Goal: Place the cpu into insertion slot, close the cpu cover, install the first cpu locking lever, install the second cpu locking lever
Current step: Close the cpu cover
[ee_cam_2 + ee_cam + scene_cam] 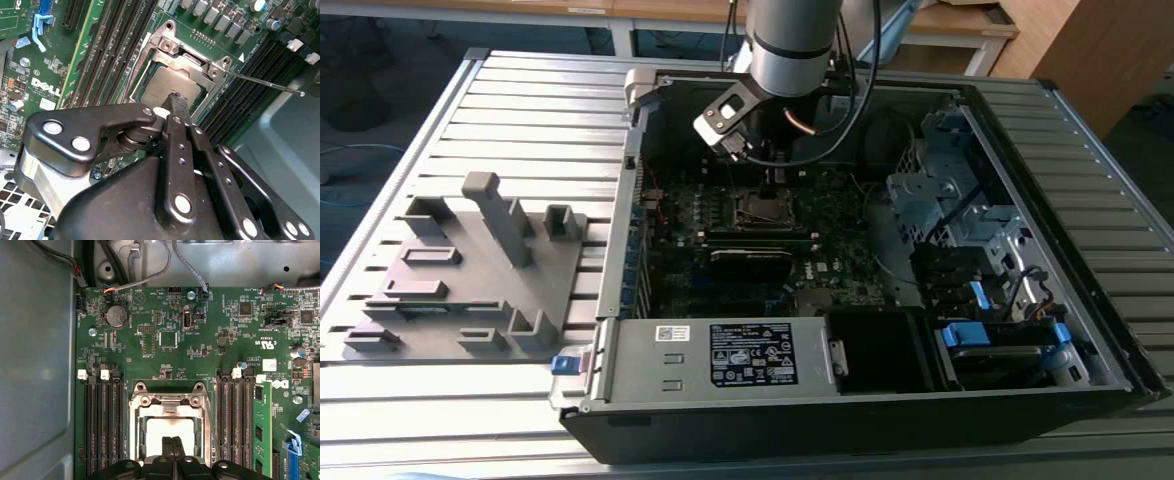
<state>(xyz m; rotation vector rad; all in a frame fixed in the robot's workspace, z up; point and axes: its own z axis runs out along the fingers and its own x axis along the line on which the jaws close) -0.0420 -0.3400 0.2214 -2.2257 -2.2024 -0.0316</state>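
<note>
Pincer (175, 99): the two fingers are pressed together with no gap, and nothing is held between them. In both wrist views the tips point down at the cpu (166, 82), at or just over its grey metal top near one edge. Contact cannot be confirmed.

Cpu: seated in the slot (167, 400), square to the silvery rim. No corner is seen riding up.

Cover (192, 60): the frame appears to lie flat around the cpu, with the metal top showing through its cut-out. I judge it closed or very nearly so.

Lever (265, 84): one thin rod stands out from the slot corner, angled away over the memory slots. It is not tucked under any catch, so I judge it unlatched. The other lever's position cannot be told.

Surroundings: the slot sits on the green board (210, 370), between two banks of memory slots, one of which holds a stick (260, 425). The board lies in the open case (854, 432). The case takes up the table (520, 100) on the exterior view's right and reaches the near edge. A grey fixture (467, 270) stands beside it on the exterior view's left.

Progress, as judged: placement is done and the cover is apparently down. Neither lever shows as locked, so that half of the work is not yet done.
</note>
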